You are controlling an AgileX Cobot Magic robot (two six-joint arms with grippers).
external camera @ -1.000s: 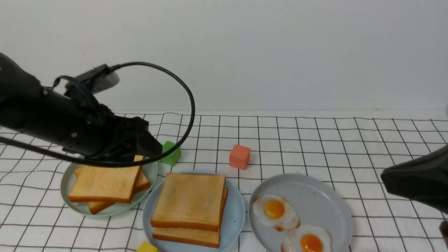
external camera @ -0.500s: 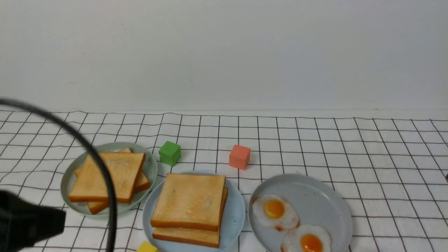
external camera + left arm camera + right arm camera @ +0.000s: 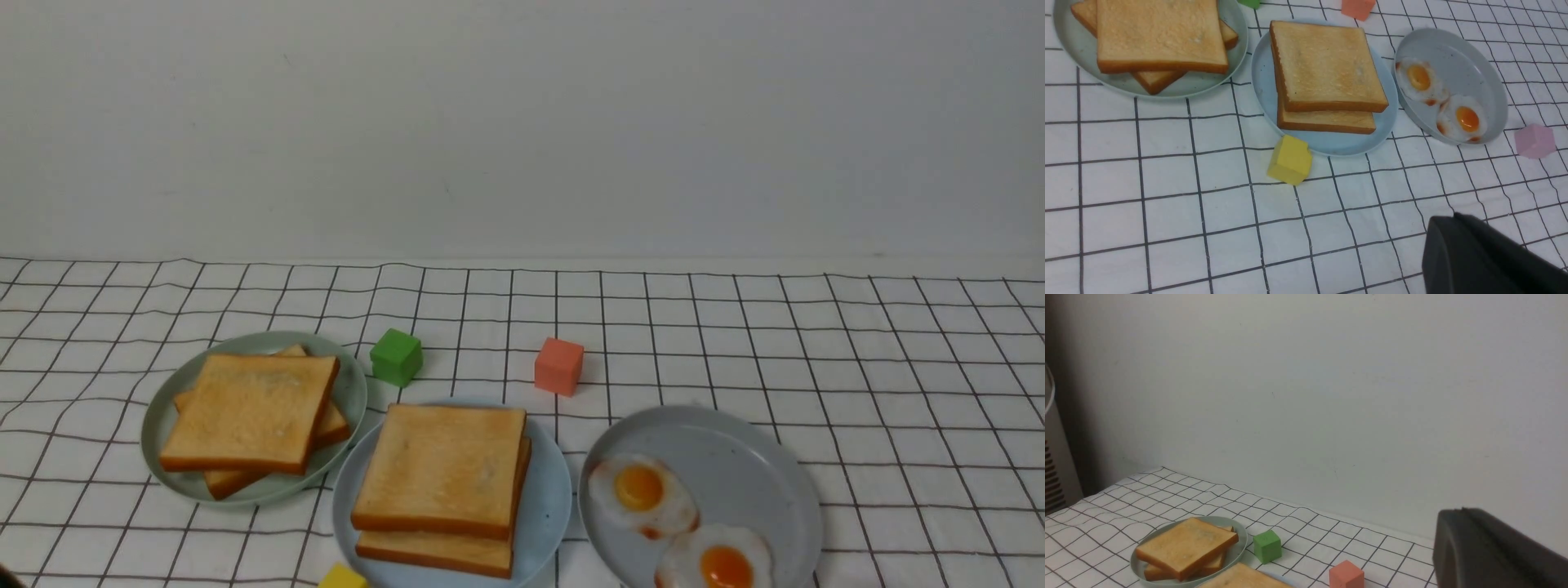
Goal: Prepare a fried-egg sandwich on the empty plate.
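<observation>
on the bench (image 3: 735, 343), fried-egg sandwich (image 3: 441, 482) stacked on pale blue plate (image 3: 549, 498) between green plate (image 3: 353, 392) and grey plate (image 3: 735, 457); left end effector (image 3: 1486, 261) and right end effector (image 3: 1494, 551) states indeterminable.

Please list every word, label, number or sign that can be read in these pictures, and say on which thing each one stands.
None: no view shows any readable text.
The toast, eggs, plates and four cubes are plain.
The cloth has only grid lines, and the wall is bare.
The dark hand part in each wrist view shows no marking.
</observation>
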